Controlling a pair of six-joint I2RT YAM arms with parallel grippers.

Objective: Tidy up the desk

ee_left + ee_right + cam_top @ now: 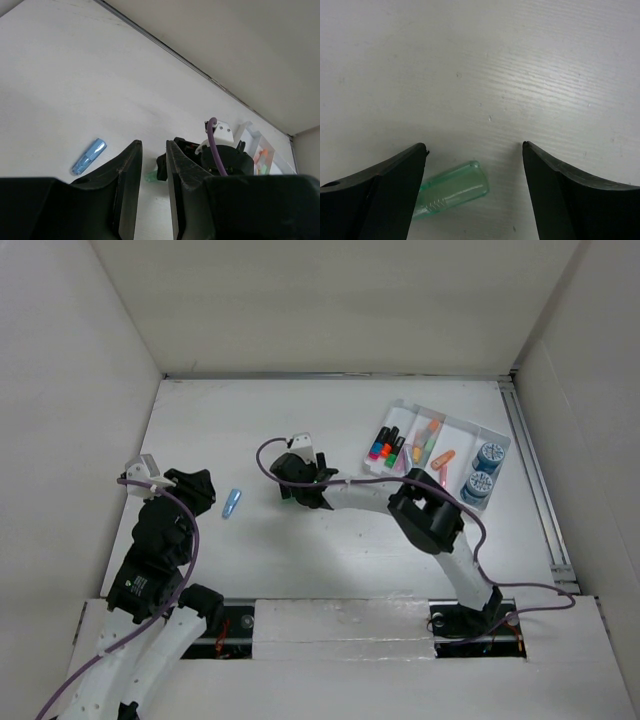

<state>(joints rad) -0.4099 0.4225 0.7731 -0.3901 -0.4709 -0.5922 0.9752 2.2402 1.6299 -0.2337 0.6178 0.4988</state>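
Note:
The desk (300,420) is a white tabletop between white panels. A clear green cap (452,190) lies flat on it between my right gripper's (475,147) open jaws, close to the left finger, not gripped. In the top view the right gripper (297,483) is low over the desk's middle. The cap also shows in the left wrist view (151,176) beside it. A light blue cap (231,504) lies on the desk just right of my left gripper (205,490). The left gripper (154,142) holds nothing, its jaws a narrow gap apart, with the blue cap (89,156) to its right.
A white compartmented tray (497,430) stands at the back right, holding coloured markers (385,445), orange pieces (435,445) and two blue spools (484,470). A metal rail (535,480) runs along the right edge, another along the back wall.

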